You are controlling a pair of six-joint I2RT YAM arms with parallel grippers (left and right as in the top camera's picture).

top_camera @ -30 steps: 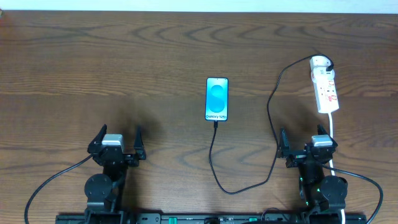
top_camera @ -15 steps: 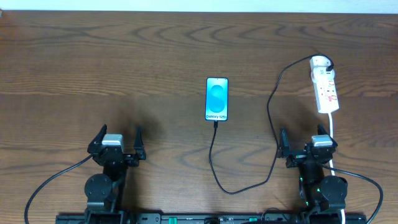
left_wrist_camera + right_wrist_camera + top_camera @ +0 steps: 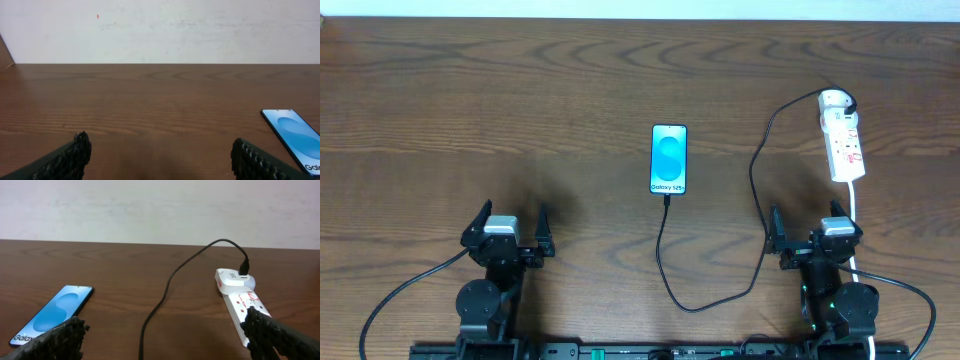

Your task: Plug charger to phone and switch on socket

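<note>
The phone lies flat at the table's centre, its blue screen lit; it also shows at the right edge of the left wrist view and at the left of the right wrist view. The black charger cable runs from the phone's near end in a loop to the white socket strip at the far right, where it enters a white plug. My left gripper stands open near the front left. My right gripper stands open just in front of the socket, with the cable running between its fingers' line of sight.
A white cord leaves the socket strip toward the front, passing beside my right arm. Black arm cables curve from both grippers out to the sides and down to the front edge. A pale wall stands behind the table's far edge.
</note>
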